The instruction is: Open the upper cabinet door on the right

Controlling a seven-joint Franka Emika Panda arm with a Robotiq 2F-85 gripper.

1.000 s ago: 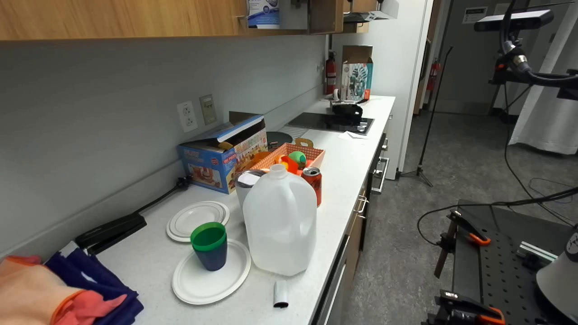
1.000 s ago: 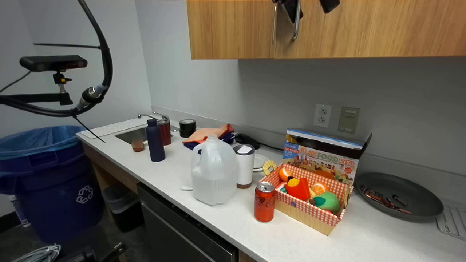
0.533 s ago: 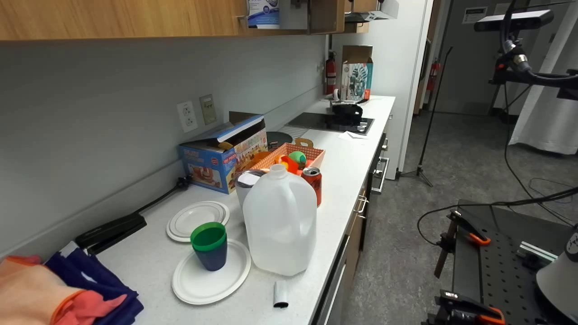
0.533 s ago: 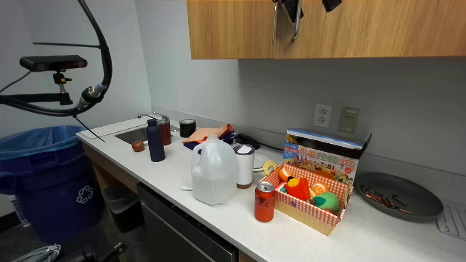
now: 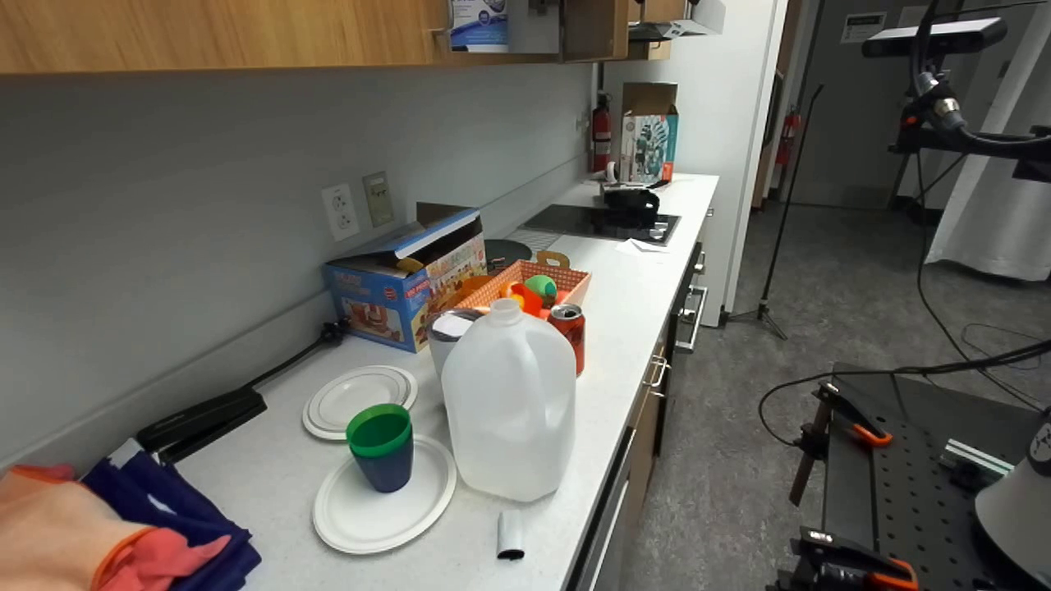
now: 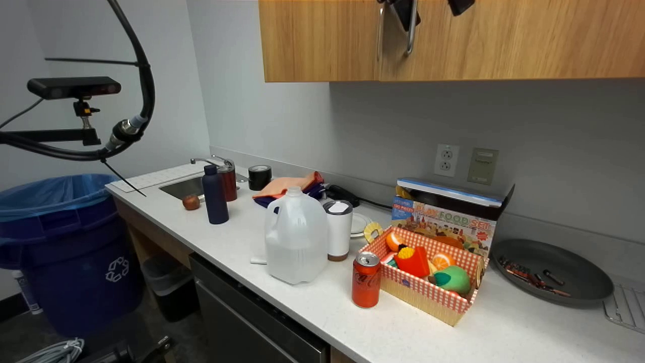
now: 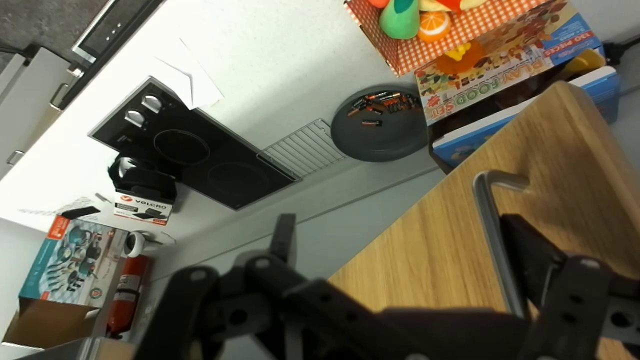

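The upper cabinet door on the right (image 6: 529,40), light-brown wood veneer, stands partly open. In an exterior view its darker inner side (image 5: 593,31) shows beside the exposed cabinet interior. Its silver handle (image 6: 410,30) is by its lower free corner and also shows in the wrist view (image 7: 492,230). My gripper (image 6: 432,14) is in front of the door at the top edge of that view. It is open, fingers wide apart. In the wrist view (image 7: 400,220) one finger lies right along the handle; the other is apart, over the grey wall. The gripper is hidden in the opposite exterior view.
A matching door (image 6: 320,40) with its own handle (image 6: 380,33) adjoins. A blue-and-white box (image 5: 479,25) stands inside the cabinet. On the counter below are a milk jug (image 6: 296,237), a can (image 6: 366,280), a toy-food basket (image 6: 428,295), a play-food box (image 6: 448,217) and a dark pan (image 6: 579,267).
The inner side of the open door has shifted very slightly right in an exterior view. One gripper finger has moved slightly right and up, away from the handle. Counter items look unmoved.
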